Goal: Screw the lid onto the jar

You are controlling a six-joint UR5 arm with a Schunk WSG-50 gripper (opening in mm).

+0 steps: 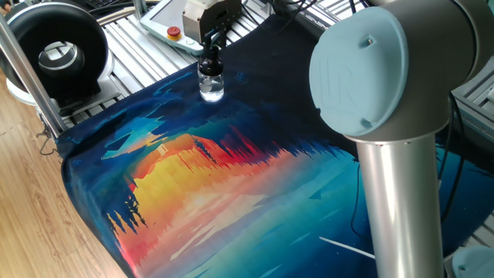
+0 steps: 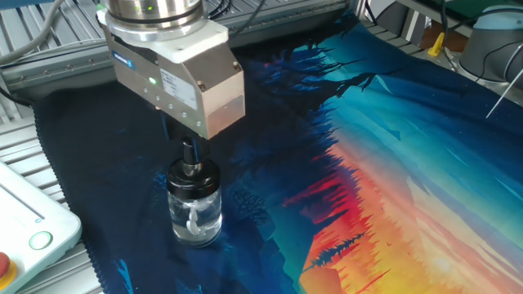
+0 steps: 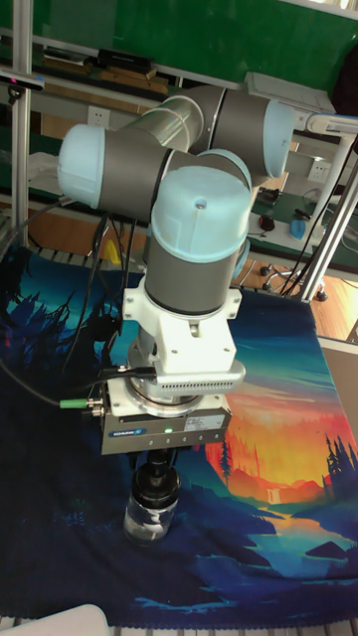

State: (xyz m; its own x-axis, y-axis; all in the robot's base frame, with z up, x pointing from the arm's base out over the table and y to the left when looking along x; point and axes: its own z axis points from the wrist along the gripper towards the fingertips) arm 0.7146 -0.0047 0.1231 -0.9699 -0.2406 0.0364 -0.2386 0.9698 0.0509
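Observation:
The jar (image 2: 194,214), a small clear glass bottle, stands upright on the dark far part of the printed cloth (image 2: 392,147). The black lid (image 2: 194,175) sits on its neck, with the narrow bulb top pointing up into my gripper (image 2: 188,147). I hang straight over it. My fingers flank the bulb and are mostly hidden under the square gripper body. They do not seem to clamp it. The same stack shows in one fixed view as gripper (image 1: 209,45), lid (image 1: 210,63) and jar (image 1: 211,86). In the tall view it shows as gripper (image 3: 159,465), lid (image 3: 157,487) and jar (image 3: 149,519).
A large black ring-shaped device (image 1: 54,54) sits at the back left behind an aluminium post (image 1: 23,62). A white pendant with a red button (image 1: 174,32) lies just behind the jar. My own elbow (image 1: 370,77) looms at the right.

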